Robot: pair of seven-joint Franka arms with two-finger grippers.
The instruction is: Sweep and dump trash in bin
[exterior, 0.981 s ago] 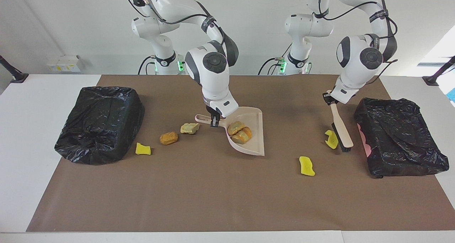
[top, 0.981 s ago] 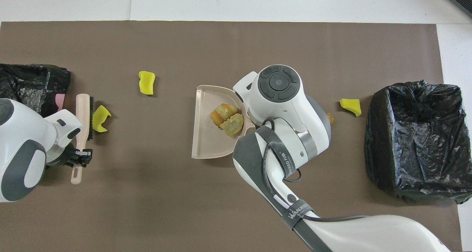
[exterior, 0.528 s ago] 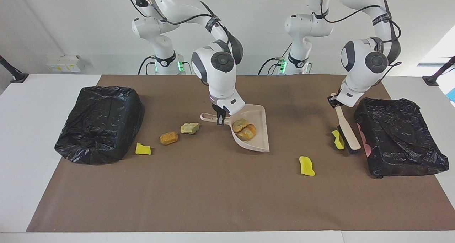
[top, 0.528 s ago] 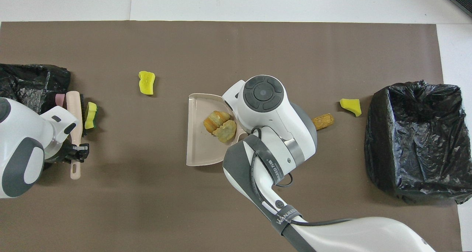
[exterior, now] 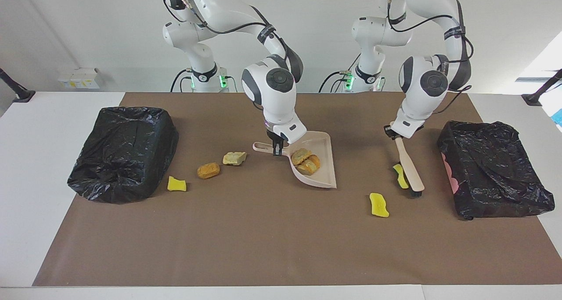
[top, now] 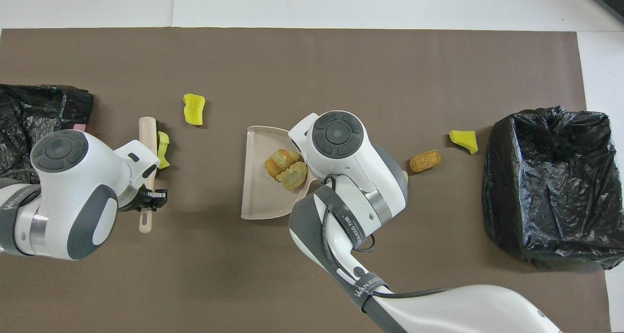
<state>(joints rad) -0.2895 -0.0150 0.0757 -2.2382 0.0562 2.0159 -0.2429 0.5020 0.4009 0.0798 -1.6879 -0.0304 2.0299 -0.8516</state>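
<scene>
Over the middle of the tabletop, the right arm bends down steeply, its right gripper (exterior: pixel 277 149) clamped on the handle of the beige dustpan (exterior: pixel 322 168), which carries two bread chunks (exterior: pixel 307 161). Toward the left arm's end, the left gripper (exterior: pixel 392 132) grips the brush (exterior: pixel 408 165) handle, bristles touching a yellow sponge scrap (exterior: pixel 400 175). Another yellow scrap (exterior: pixel 379 204) lies near. Two bread-like chunks (exterior: pixel 208 170) and a yellow piece (exterior: pixel 176 183) lie beside the black bin (exterior: pixel 123 153).
</scene>
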